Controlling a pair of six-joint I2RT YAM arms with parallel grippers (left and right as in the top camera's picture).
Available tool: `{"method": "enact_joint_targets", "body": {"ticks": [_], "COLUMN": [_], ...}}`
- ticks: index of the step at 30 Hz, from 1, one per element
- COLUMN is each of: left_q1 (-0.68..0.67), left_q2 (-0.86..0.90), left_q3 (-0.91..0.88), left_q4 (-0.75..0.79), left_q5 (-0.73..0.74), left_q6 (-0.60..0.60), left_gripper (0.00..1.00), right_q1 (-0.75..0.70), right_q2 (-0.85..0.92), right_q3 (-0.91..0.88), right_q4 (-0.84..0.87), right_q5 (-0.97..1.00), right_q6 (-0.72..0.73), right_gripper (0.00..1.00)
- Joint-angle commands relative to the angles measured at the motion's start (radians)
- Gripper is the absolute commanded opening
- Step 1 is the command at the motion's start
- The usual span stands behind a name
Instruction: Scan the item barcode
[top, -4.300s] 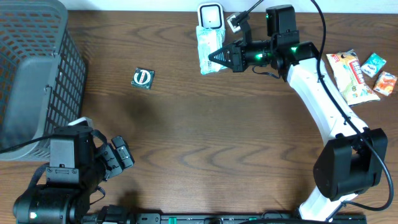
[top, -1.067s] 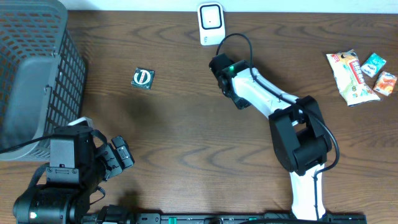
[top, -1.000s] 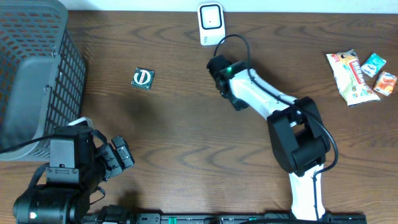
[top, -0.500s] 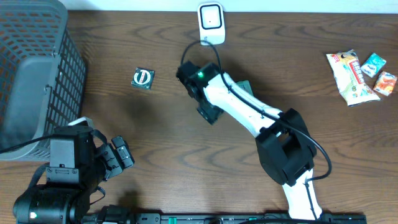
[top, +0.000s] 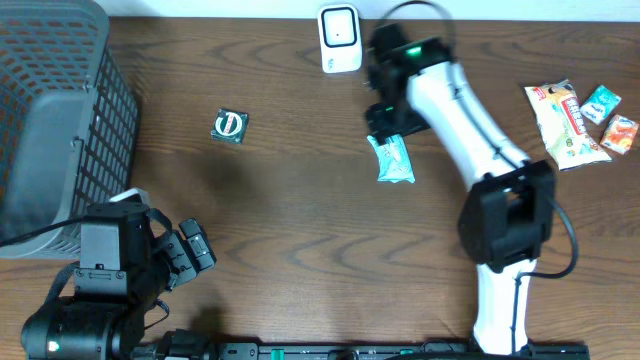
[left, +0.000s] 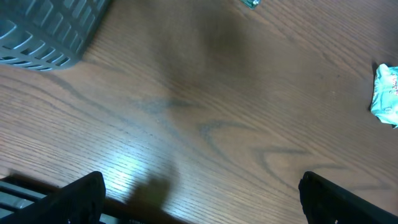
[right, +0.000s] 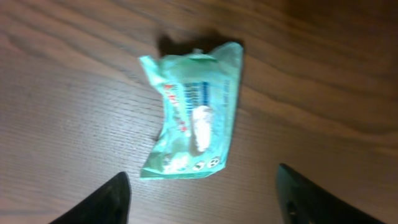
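The item, a crumpled teal packet, lies flat on the wooden table below and right of the white barcode scanner. My right gripper hovers just above the packet's top end. In the right wrist view the teal packet lies free ahead of my right gripper, whose dark fingers stand wide apart and open. My left gripper rests at the near left, open over bare wood, with the teal packet at the far right edge of its view.
A grey mesh basket fills the far left. A small dark square packet lies right of it. Several snack packets lie at the far right edge of the table.
The right arm swung left across the table, then back up to the right near the scanner. The teal packet now lies free on the wood and the right jaws stand apart.
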Motion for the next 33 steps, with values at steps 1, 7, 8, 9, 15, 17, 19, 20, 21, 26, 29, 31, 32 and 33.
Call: {"method": "enact_joint_targets", "body": {"ticks": [1,7,8,9,15,17,19,20,21,26,29,31,32,33], "left_q1": [-0.002,-0.002,-0.002,-0.002,-0.002,-0.002,-0.002,-0.002,-0.002,-0.002,-0.002,-0.002,-0.002,-0.002], "left_q2": [0.0,0.0,0.0,0.0,0.0,0.0,0.0,0.0,0.0,0.0,0.0,0.0,0.0,0.0], "left_q3": [0.001,0.001,0.001,0.001,0.001,0.001,0.001,0.001,0.001,0.001,0.001,0.001,0.001,0.001], "left_q4": [-0.002,-0.002,-0.002,-0.002,-0.002,-0.002,-0.002,-0.002,-0.002,-0.002,-0.002,-0.002,-0.002,-0.002], "left_q5": [-0.005,-0.005,-0.005,-0.005,-0.005,-0.005,-0.005,-0.005,-0.005,-0.005,-0.005,-0.005,-0.005,-0.005], "left_q6": [-0.006,-0.006,-0.006,-0.006,-0.006,-0.006,-0.006,-0.006,-0.006,-0.006,-0.006,-0.006,-0.006,-0.006], "left_gripper": [0.98,0.98,0.98,0.98,0.98,0.98,0.98,0.98,0.98,0.98,0.98,0.97,0.98,0.98], "right_q1": [-0.049,-0.076,-0.073,-0.069,-0.046,-0.045,-0.045,-0.045,-0.045,-0.045,-0.045,-0.045,-0.045,-0.045], "right_q2": [-0.01,-0.01,-0.01,-0.01,-0.01,-0.01,-0.01,-0.01,-0.01,-0.01,-0.01,-0.013,-0.013,-0.013], "right_q3": [-0.055,-0.175,-0.196,-0.217,-0.304,-0.328,-0.347,-0.365,-0.377,-0.428,-0.431,-0.423,-0.414,-0.403], "right_q4": [0.021,0.141,0.166,0.191,0.291,0.312,0.322,0.335,0.342,0.376,0.375,0.371,0.364,0.356], "right_q5": [-0.168,-0.176,-0.177,-0.176,-0.167,-0.167,-0.167,-0.163,-0.159,-0.16,-0.16,-0.16,-0.16,-0.161], "right_q6": [-0.052,-0.051,-0.051,-0.051,-0.051,-0.051,-0.051,-0.051,-0.051,-0.051,-0.047,-0.037,-0.031,-0.028], "right_gripper": [0.61,0.54,0.54,0.53,0.41,0.39,0.39,0.4,0.4,0.39,0.31,0.25,0.22,0.17]}}
